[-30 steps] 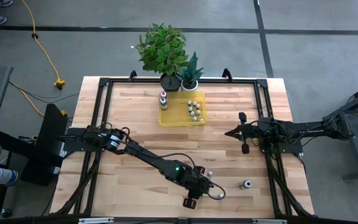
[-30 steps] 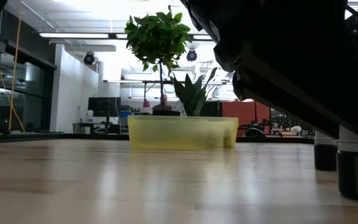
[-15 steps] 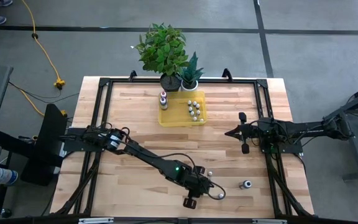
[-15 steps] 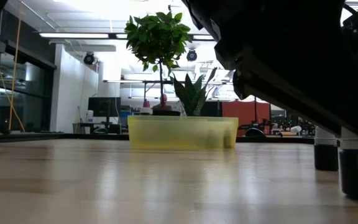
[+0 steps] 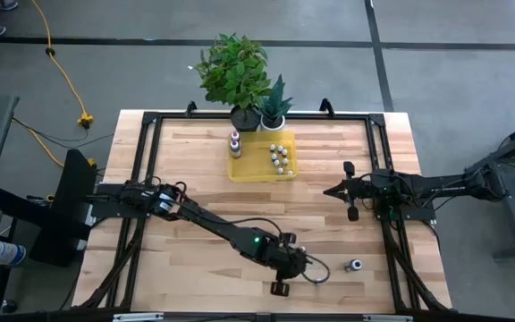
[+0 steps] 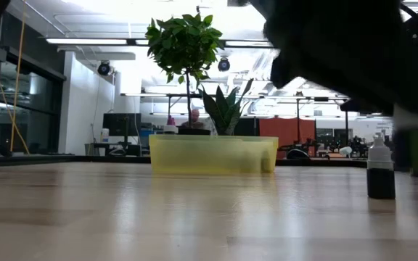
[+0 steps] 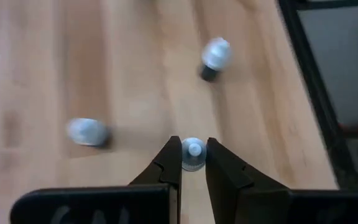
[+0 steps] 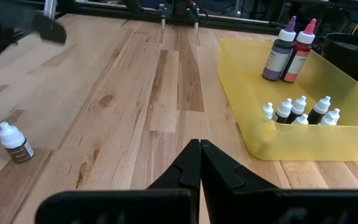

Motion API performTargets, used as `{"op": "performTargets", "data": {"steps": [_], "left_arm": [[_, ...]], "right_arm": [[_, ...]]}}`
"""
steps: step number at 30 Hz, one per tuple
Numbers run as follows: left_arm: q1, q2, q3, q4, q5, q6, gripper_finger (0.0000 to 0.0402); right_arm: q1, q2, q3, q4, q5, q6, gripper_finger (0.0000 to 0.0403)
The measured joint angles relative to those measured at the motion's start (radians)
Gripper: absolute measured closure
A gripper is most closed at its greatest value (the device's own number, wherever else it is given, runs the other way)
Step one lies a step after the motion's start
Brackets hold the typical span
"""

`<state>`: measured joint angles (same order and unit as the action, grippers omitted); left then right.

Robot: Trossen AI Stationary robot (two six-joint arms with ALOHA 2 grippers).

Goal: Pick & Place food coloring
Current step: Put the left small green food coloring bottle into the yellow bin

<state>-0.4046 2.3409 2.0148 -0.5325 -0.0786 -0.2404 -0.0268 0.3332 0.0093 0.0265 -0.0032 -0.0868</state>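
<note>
Left gripper point(image 7: 193, 163): dark fingers pinch a tiny white-capped food-coloring bottle point(image 7: 194, 155) near the wooden table's point(image 5: 195, 161) front edge (two more small bottles point(image 7: 213, 56) sit loose nearby). Right gripper point(image 8: 199, 163): fingers pressed together, empty, hovering right of the translucent yellow tray point(image 8: 328, 134).

Bright even overhead light, glare on table point(image 6: 122, 210), left wrist view motion-blurred

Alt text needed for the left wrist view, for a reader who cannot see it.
The left gripper clamps a small white-capped food coloring bottle between its dark fingers, over the wooden table. Two more bottles sit on the wood beyond it.
</note>
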Motion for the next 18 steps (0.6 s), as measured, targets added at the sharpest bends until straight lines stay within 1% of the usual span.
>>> {"op": "performTargets", "data": {"steps": [4, 7, 14, 18], "left_arm": [[0.013, 0.000, 0.105, -0.118, -0.081, -0.032, 0.0367], [0.025, 0.000, 0.178, -0.176, -0.118, -0.052, 0.0367], [0.066, 0.000, 0.308, -0.300, -0.168, -0.091, 0.0367], [0.102, -0.010, 0.336, -0.347, -0.177, -0.109, 0.0367]], "right_arm": [[0.000, 0.000, 0.000, 0.000, 0.000, 0.000, 0.0402], [0.000, 0.000, 0.000, 0.000, 0.000, 0.000, 0.0402], [0.000, 0.000, 0.000, 0.000, 0.000, 0.000, 0.0402], [0.000, 0.000, 0.000, 0.000, 0.000, 0.000, 0.0402]]}}
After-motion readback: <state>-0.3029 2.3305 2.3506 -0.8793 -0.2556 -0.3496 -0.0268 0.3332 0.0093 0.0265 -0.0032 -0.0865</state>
